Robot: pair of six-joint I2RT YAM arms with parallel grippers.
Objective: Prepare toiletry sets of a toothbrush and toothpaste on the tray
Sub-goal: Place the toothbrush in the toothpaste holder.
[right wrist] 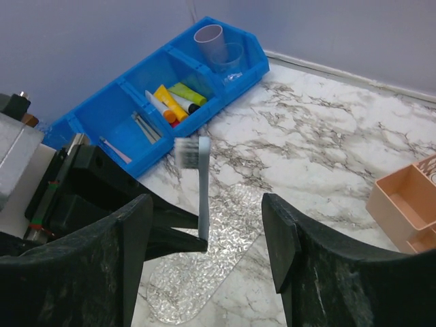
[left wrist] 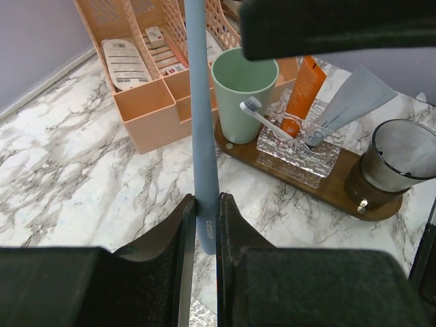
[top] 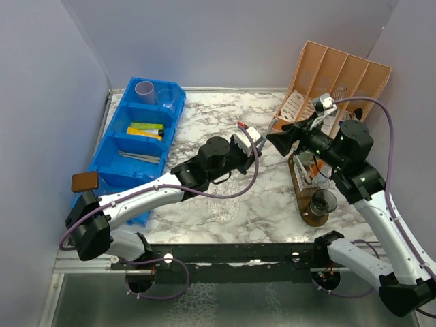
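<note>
My left gripper (left wrist: 206, 201) is shut on the lower handle of a grey-blue toothbrush (left wrist: 201, 122) and holds it upright above the table. In the right wrist view the same toothbrush (right wrist: 203, 187) stands bristles up between the open, empty fingers of my right gripper (right wrist: 208, 208), apart from both. A wooden tray (left wrist: 334, 191) carries a mint green cup (left wrist: 244, 92), a clear textured glass holder (left wrist: 303, 151) with a white toothbrush (left wrist: 266, 117), an orange tube (left wrist: 304, 88) and a pale grey tube (left wrist: 349, 102), and a smoky dark cup (left wrist: 405, 153). In the top view both grippers meet (top: 267, 143) left of the tray (top: 302, 204).
A blue bin (top: 112, 153) at the left holds a lilac cup (top: 144, 90), a clear cup (top: 166, 97), tubes (top: 146, 129) and toothbrushes (top: 139, 157). A peach organizer (top: 337, 71) stands behind the tray. A clear textured dish (top: 225, 208) lies mid-table.
</note>
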